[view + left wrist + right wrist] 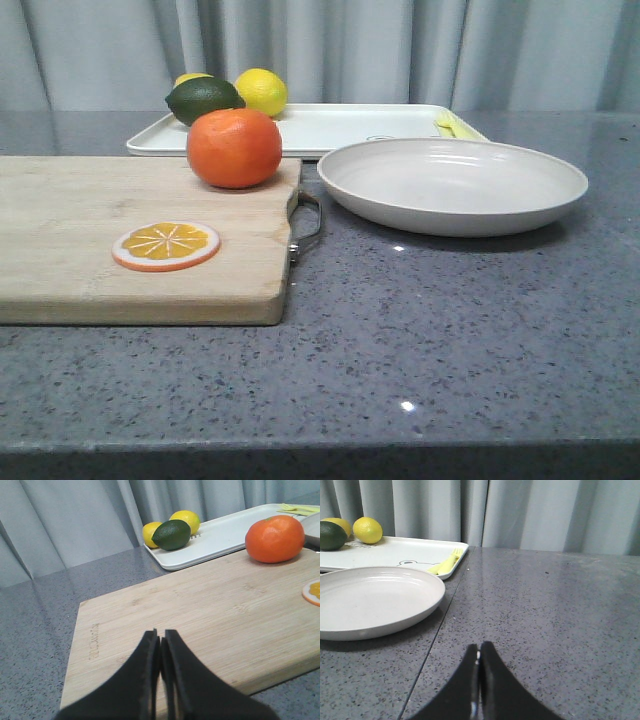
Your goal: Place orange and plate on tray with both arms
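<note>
Three views logged; you can check each in turn.

Front view: the orange (234, 147) sits on the far right corner of the wooden cutting board (140, 240), which lies along the table's (450, 330) left side. You will see an orange slice disc (166, 245) lying flat nearer the board's middle, and a metal handle (306, 225) on the board's right edge. The plate (452, 184) rests on the table just right of that handle, apart from the board. The tray (330, 128) lies behind both, toward the table's far edge; the plate's far rim overlaps its front edge in this view, contact not determinable. On the tray's far left corner: a dark green lime (203, 98) and two lemons (261, 91). A yellow fork (452, 126) lies at the tray's right end. Neither arm shows here.

Left wrist view: the left gripper (160, 645) hangs over the board's near edge, fingers pressed together, nothing between them. You see the orange at the board's far corner, untouched, well apart from the gripper.

Right wrist view: the right gripper (479, 657) is over bare table, fingers closed against each other, holding nothing. The plate lies near it, apart from it, with the tray behind.
</note>
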`<action>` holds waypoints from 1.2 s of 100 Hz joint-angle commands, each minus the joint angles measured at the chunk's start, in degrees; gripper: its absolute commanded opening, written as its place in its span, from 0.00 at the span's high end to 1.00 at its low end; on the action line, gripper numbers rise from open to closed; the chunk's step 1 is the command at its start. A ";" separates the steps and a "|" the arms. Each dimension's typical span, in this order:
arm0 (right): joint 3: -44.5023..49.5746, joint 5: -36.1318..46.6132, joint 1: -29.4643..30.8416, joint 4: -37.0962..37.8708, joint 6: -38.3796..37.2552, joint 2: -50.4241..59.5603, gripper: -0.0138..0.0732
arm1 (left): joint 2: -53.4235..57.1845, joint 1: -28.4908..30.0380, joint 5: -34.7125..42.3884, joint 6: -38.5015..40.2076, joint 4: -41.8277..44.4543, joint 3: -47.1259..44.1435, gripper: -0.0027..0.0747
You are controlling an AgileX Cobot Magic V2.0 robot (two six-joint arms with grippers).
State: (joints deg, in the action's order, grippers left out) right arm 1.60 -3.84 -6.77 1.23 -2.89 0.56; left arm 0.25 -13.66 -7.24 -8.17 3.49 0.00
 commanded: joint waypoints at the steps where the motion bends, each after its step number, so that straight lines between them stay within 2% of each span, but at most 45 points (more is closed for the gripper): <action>1: -0.29 4.19 0.32 0.24 0.25 1.12 0.92 | 1.97 0.12 4.36 0.61 -0.04 -0.41 0.99; 87: -0.29 5.07 0.32 0.24 0.25 1.12 0.92 | 1.97 0.12 4.44 0.61 -0.17 -0.41 0.99; 101: -0.36 5.58 0.32 0.24 0.25 1.12 0.92 | 1.97 0.12 5.24 0.61 -2.12 -0.41 0.99; 120: -2.33 5.10 0.32 0.21 0.25 1.12 0.92 | 1.97 0.12 6.49 0.61 -10.31 1.87 0.99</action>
State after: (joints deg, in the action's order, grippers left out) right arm 1.60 -2.65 -6.77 1.23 -2.89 0.56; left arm 0.25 -13.66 -6.02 -8.17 -2.46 0.11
